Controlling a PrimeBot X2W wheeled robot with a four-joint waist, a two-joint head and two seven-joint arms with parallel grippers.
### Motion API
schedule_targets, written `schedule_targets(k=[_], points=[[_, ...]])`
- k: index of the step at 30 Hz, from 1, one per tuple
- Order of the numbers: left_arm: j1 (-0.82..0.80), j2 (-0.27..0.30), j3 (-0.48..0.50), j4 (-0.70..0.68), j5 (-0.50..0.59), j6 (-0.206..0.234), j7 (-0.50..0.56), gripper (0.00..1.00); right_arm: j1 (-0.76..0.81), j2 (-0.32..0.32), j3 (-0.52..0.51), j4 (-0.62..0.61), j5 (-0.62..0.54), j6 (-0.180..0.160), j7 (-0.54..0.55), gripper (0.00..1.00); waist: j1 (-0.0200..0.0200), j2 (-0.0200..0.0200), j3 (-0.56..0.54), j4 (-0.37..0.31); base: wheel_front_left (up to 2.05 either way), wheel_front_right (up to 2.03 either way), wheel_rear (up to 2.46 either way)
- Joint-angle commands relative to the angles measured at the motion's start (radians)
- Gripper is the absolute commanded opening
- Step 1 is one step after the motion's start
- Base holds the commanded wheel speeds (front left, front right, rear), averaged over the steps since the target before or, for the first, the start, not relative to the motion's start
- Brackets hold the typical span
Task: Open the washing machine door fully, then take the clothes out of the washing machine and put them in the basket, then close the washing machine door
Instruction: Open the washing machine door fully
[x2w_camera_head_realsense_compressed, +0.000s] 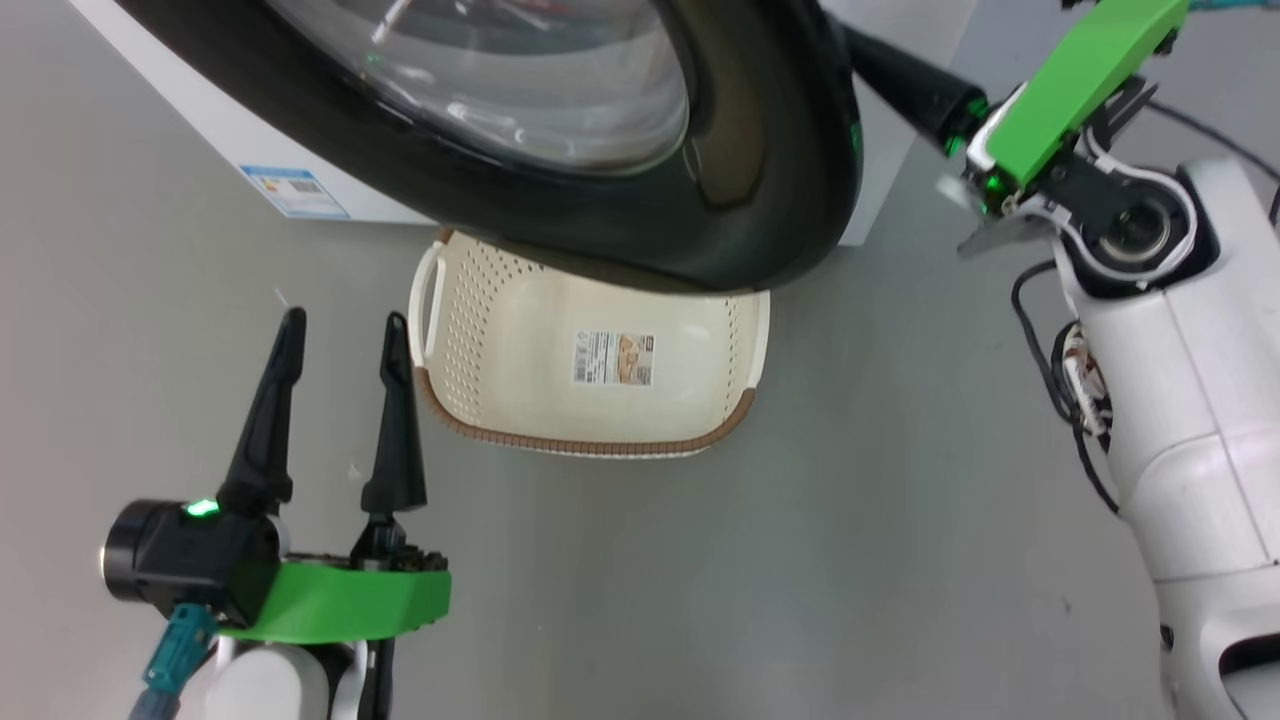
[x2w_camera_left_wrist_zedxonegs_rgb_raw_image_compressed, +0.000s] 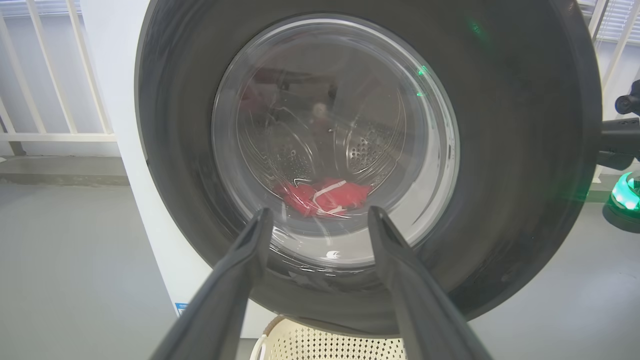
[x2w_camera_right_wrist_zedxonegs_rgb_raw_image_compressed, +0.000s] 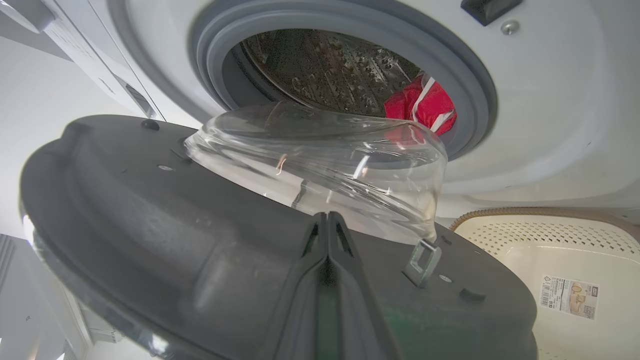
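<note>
The washing machine door stands partly open, its black rim hanging over the basket. My right gripper reaches behind the door's right edge. In the right wrist view its shut fingers lie against the door's grey inner face, below the glass bowl. Red clothes with white stripes lie in the steel drum of the washing machine. My left gripper is open and holds nothing, left of the basket, and faces the door's window, through which the clothes show.
The cream basket sits on the grey floor right below the machine's opening, a label sticker inside it. A blue label marks the machine's base. My right arm's white body fills the right side. White railings stand behind the machine.
</note>
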Motion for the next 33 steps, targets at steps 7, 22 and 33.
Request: schedule_targets(k=[7, 22, 33], points=[[0.047, 0.019, 0.032, -0.009, 0.017, 0.016, -0.005, 1.0, 0.09, 0.03, 0.023, -0.053, 0.02, 0.008, 0.027, 0.0, 0.0, 0.0, -0.083, 0.01, 0.0, 0.0, 0.0], [0.119, 0.031, 0.022, -0.024, 0.011, 0.032, 0.018, 1.0, 0.23, 0.031, 0.061, -0.126, 0.088, 0.008, 0.046, 0.0, 0.0, 0.0, -0.164, 0.05, 0.0, 0.0, 0.0], [0.156, 0.033, 0.023, -0.032, 0.001, 0.05, 0.025, 1.0, 0.317, 0.031, 0.133, -0.172, 0.147, 0.008, 0.032, 0.0, 0.0, 0.0, -0.211, 0.087, 0.0, 0.0, 0.0]])
